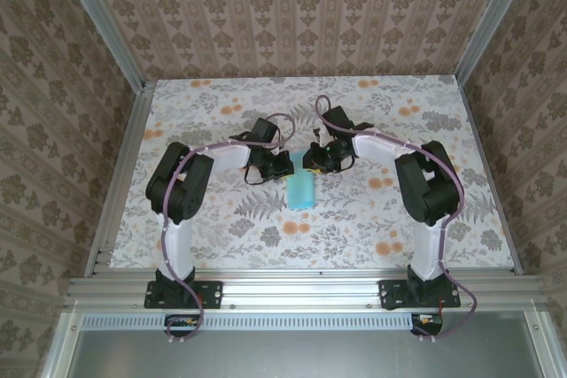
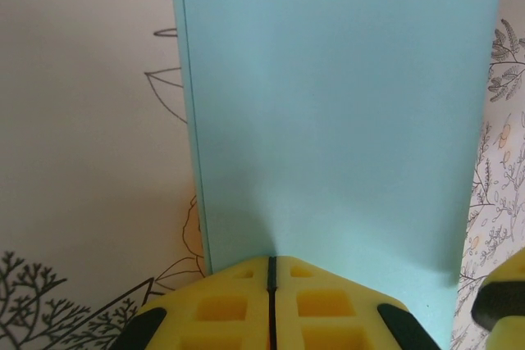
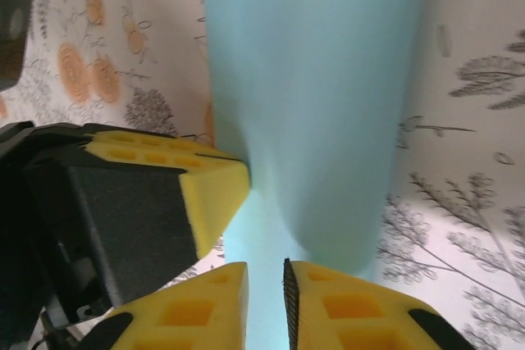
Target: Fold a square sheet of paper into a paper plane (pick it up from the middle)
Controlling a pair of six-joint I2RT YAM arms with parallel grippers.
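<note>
the left gripper (image 2: 272, 261) has its yellow fingers (image 2: 221, 305) pressed flat together, only a thin dark seam between them, pinching one edge of the turquoise sheet of paper (image 2: 336, 120). the sheet runs out from that pinch away from the wrist. it is folded over on itself, and a doubled edge shows along its left side in the left wrist view. its surface is smooth and slightly bowed, with a soft dent just above the pinch.

the right gripper (image 3: 266, 272) stands narrow: its two yellow fingers (image 3: 353, 309) are a slim gap apart, not pressed together. turquoise shows in that gap, but i cannot tell whether either pad touches the paper. just to its left in the right wrist view, the left gripper's yellow tip meets the side of the sheet.

from above, both grippers meet nose to nose near the middle of the floral table (image 1: 354, 227). the paper shows as a narrow turquoise strip between them, reaching towards the arm bases. i cannot tell whether its free end rests on the table or hangs just above it.
</note>
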